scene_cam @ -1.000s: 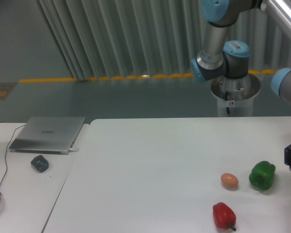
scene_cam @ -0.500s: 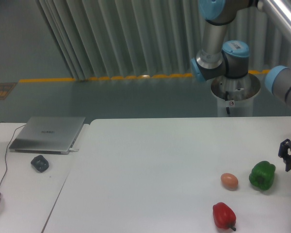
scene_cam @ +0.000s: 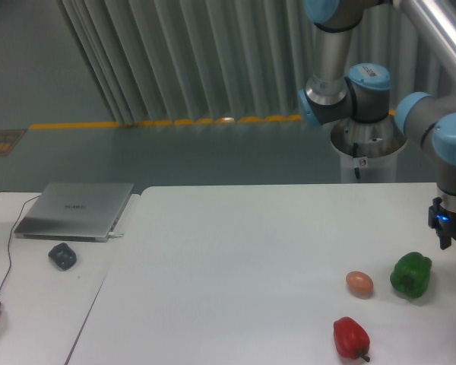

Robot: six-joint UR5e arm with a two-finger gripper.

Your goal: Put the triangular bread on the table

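The robot arm (scene_cam: 450,144) reaches down at the right edge of the picture. Its dark jaws hang over the right side of the big white desk (scene_cam: 251,251). A tiny blue light (scene_cam: 441,220) glows just above them. The jaws are partly cut off by the edge of the picture, so I cannot tell if they are open or closed, or if they hold anything.

I cannot see the triangular bread anywhere, so I cannot tell where it is.

A green pepper (scene_cam: 411,274) sits on the desk just below the jaws and a little to their left. It is near them but not touching. An orange-brown egg (scene_cam: 359,283) lies further left of the jaws, beside the green pepper. A red pepper (scene_cam: 350,337) lies lower down and to the left of the jaws, apart from the egg.

Far to the left of the jaws there is a small desk (scene_cam: 38,304). On it lie a closed grey laptop (scene_cam: 76,211), a small dark lump (scene_cam: 61,255) and a thin cable (scene_cam: 9,258).
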